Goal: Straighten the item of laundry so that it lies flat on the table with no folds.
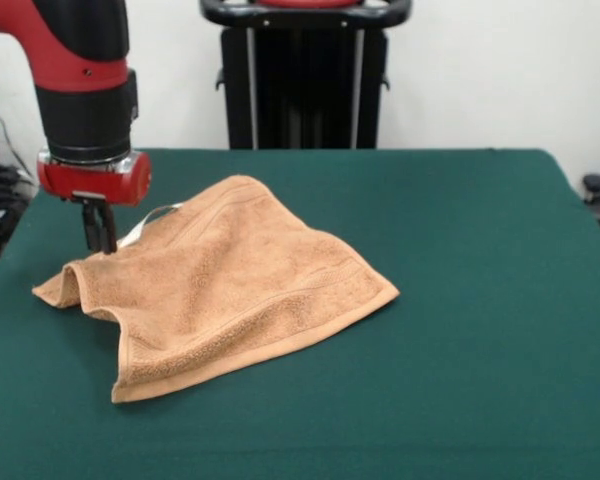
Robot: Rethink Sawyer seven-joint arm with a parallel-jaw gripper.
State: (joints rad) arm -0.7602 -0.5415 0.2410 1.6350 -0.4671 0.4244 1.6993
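Towel [230, 280] — left corner folded, underside hidden

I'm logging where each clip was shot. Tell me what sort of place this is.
Probably a robotics lab or test bench, not a home: a red and black robot arm's gripper is just above a towel on a green-covered table, against a bare white wall.

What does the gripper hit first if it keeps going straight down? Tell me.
Most likely the towel: the gripper points down with its tips at the raised fold near the towel's left corner, apparently still a little above it. Under that lies the table. Depth is uncertain from this single view.
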